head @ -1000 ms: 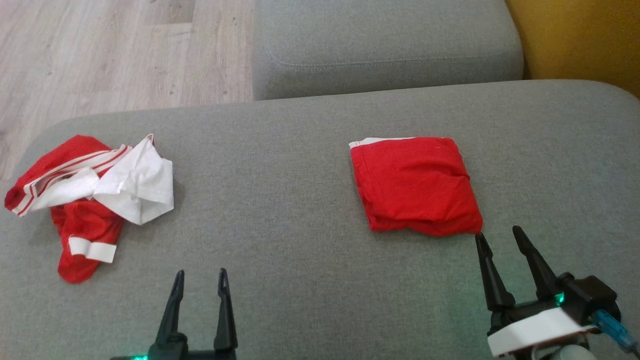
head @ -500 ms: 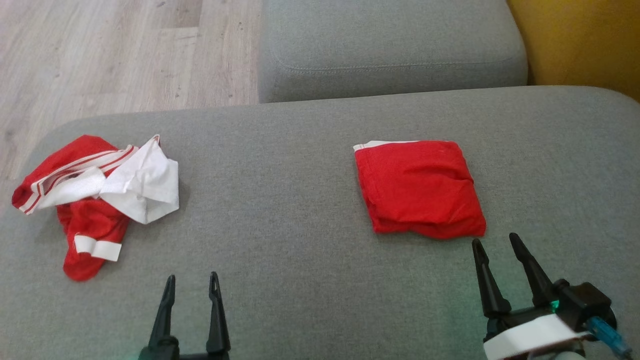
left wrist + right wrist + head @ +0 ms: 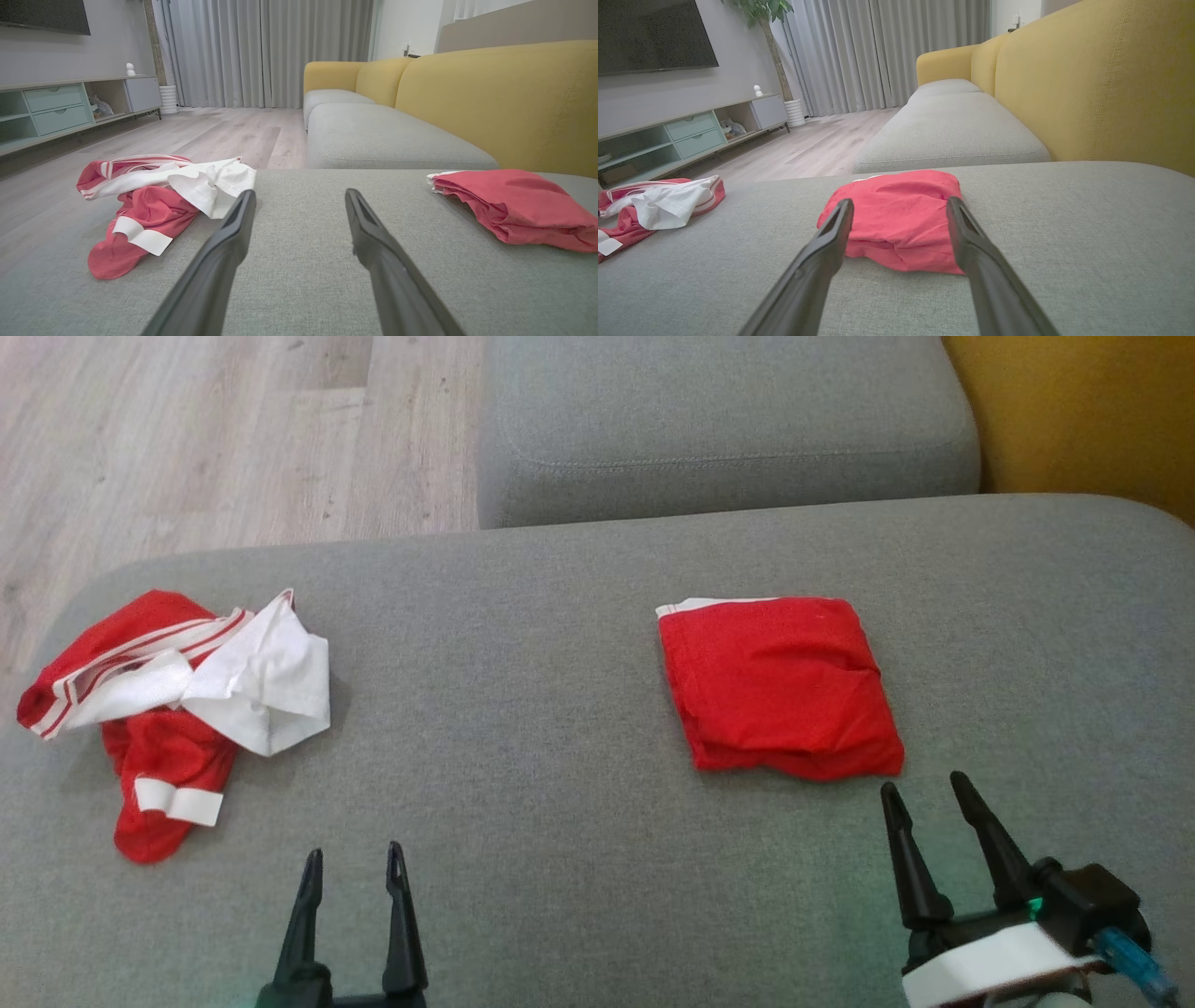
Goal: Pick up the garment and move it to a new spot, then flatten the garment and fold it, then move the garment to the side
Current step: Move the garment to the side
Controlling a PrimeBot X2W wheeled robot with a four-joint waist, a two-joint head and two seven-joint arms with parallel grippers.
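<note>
Head view: folded red garment just beyond the right gripper, crumpled red-and-white garment left on the cushion — both pincers spread, empty. Seemingly between garments; next, the right gripper must reach the folded red garment.

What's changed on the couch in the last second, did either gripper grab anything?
Both grippers drew back slightly toward the robot: the left gripper down and left in the head view, the right gripper just off the folded red garment's near edge. Nothing was gripped or released; both stay open. That garment and the crumpled red-and-white garment lie unmoved on the grey cushion.
</note>
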